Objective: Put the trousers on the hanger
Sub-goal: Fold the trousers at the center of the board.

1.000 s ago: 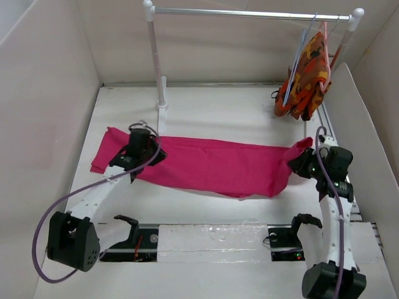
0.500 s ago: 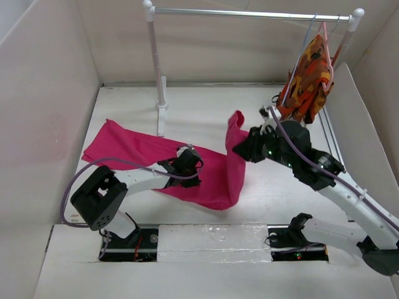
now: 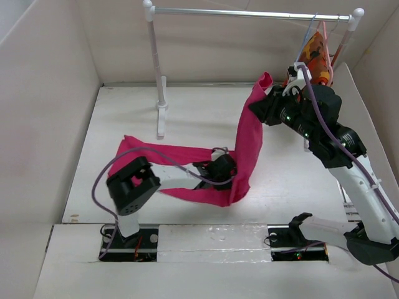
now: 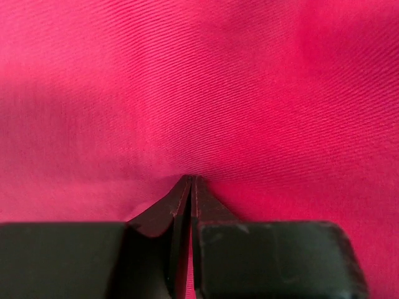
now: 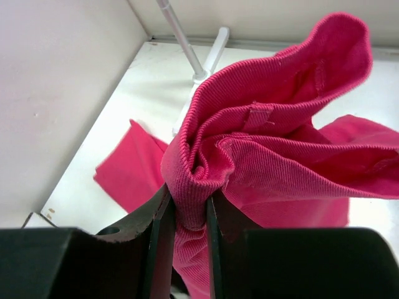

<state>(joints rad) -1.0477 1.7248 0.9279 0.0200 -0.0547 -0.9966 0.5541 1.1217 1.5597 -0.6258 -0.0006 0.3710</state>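
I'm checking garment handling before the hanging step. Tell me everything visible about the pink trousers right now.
The trousers are plain magenta-pink cloth, soft, finely ribbed up close. One end, bunched and showing a belt loop, is pinched in the right claw and held above the table, so the cloth hangs in a steep fold. The rest lies flat on the table, running left. The left claw, shut and empty, is at the cloth near the foot of that fold.

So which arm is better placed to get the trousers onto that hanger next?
The right one. The right hand grips the bunched top of the trousers, raised close beside the hanger on the rail; the left hand is empty and low down, far from it.
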